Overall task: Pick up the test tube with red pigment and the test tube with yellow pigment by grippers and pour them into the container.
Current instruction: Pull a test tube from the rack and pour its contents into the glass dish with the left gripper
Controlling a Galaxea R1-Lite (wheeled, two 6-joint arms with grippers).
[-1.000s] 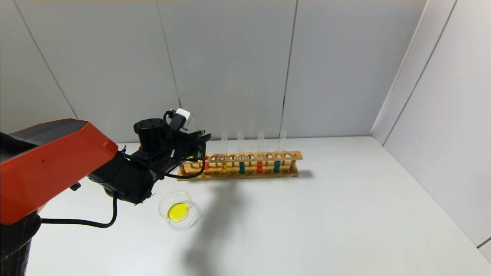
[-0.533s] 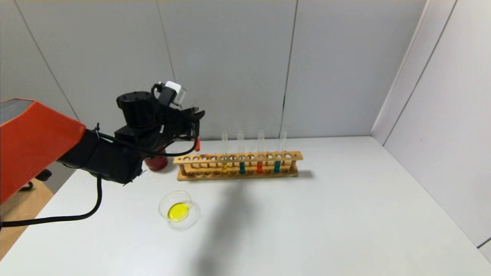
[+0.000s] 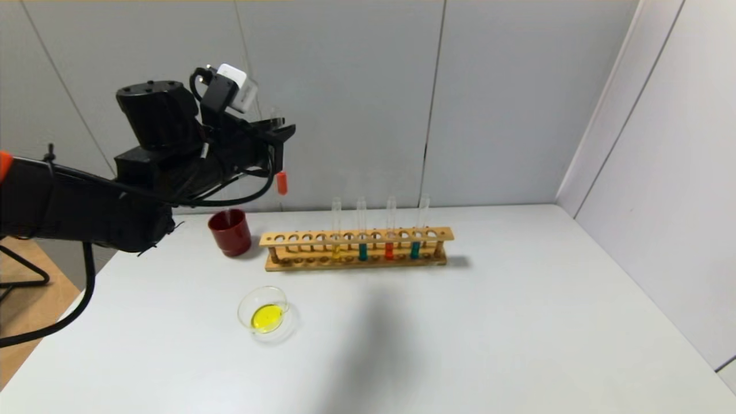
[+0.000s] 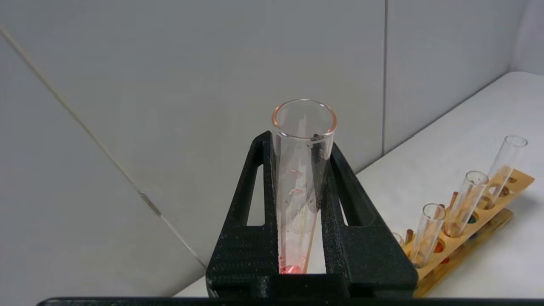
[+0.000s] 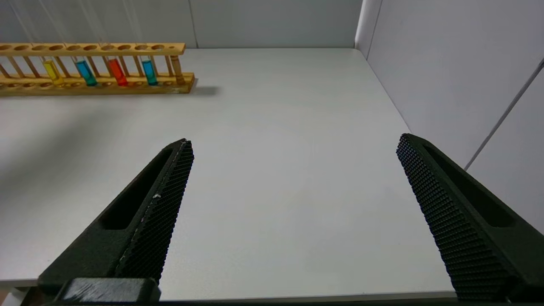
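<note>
- Since the earlier head frames, the left end effector had risen from rack level to well above the bench, taking the test tube with red pigment out of the wooden rack.
- Left end effector was clamped on that tube; in the left wrist view both fingers pressed against the glass, and the open mouth faced the camera.
- Tube hung upright below the fingers, with its orange-red column at the bottom, high above the left end of the rack.
- The dark red cup, hidden behind the arm a second ago, was in plain sight just left of the rack.
- Container sat on the bench in front of the rack's left end, with a yellow pool in it, well below the held tube.
- Rack carried four tubes: the test tube with yellow pigment, then teal, orange-red, teal towards the right.
- Right end effector appeared only in its own wrist view, fingers spread wide, holding nothing, raised over bare bench with the rack far off.
</note>
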